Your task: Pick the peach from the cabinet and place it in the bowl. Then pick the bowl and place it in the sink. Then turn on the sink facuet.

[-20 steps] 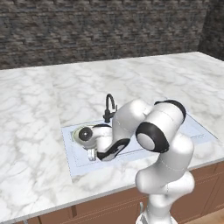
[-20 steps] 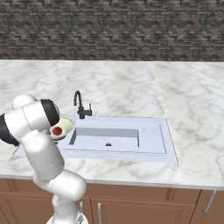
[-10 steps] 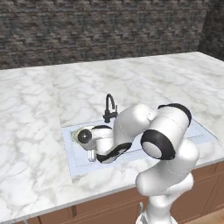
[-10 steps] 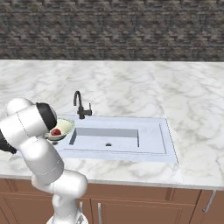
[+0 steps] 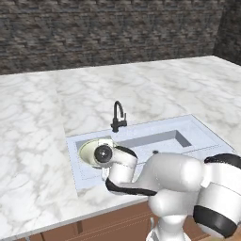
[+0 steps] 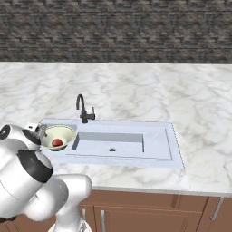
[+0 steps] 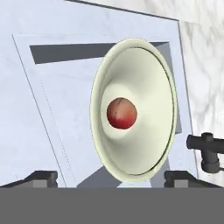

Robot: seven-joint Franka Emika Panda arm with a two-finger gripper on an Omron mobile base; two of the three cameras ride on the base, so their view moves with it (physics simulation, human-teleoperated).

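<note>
Bowl [image 7: 133,109], pale cream-green, wide and round, sat in sink [image 6: 154,140] left basin, reddish peach [image 7: 121,113] at its centre, gripper [image 7: 109,177] spread wide and released at 6 o'clock, black faucet [image 6: 83,108] behind, white marble counter [image 6: 195,104], dark stone wall [image 6: 116,31].

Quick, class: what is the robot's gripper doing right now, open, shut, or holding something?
Gripper: open, holding nothing; its fingertips stand wide apart, clear of the bowl, which sits in the sink with the peach inside.
</note>
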